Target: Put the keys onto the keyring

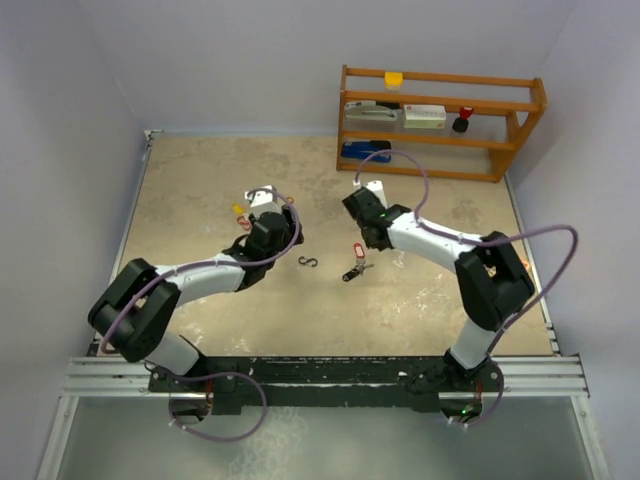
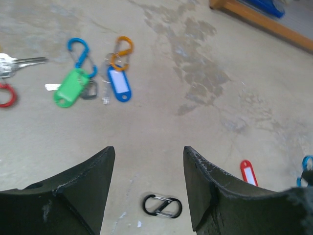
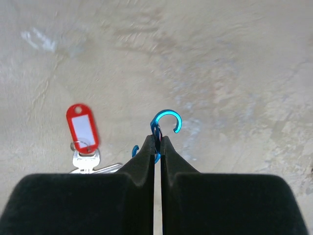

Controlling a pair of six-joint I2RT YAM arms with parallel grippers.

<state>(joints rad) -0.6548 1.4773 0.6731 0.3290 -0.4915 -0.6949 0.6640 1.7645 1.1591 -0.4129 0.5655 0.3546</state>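
Observation:
My right gripper (image 3: 156,138) is shut on a blue S-shaped keyring clip (image 3: 167,112), whose open hook pokes out above the fingertips. Just left of it on the table lies a silver key with a red tag (image 3: 82,126); that tag also shows from above (image 1: 358,251) and at the right of the left wrist view (image 2: 248,172). My left gripper (image 2: 149,149) hangs open over the table, holding nothing. Ahead of it lie a green-tagged key (image 2: 72,88), a blue-tagged key (image 2: 119,84) and a yellow-tagged silver key (image 2: 22,62). In the top view both grippers (image 1: 275,232) (image 1: 362,215) hover mid-table.
A black S-clip (image 2: 162,206) lies low between the left fingers, also seen from above (image 1: 308,262). Blue (image 2: 80,54), orange (image 2: 122,53) and red (image 2: 6,95) clips lie among the keys. A wooden shelf (image 1: 440,110) stands at the back right; walls close in the table.

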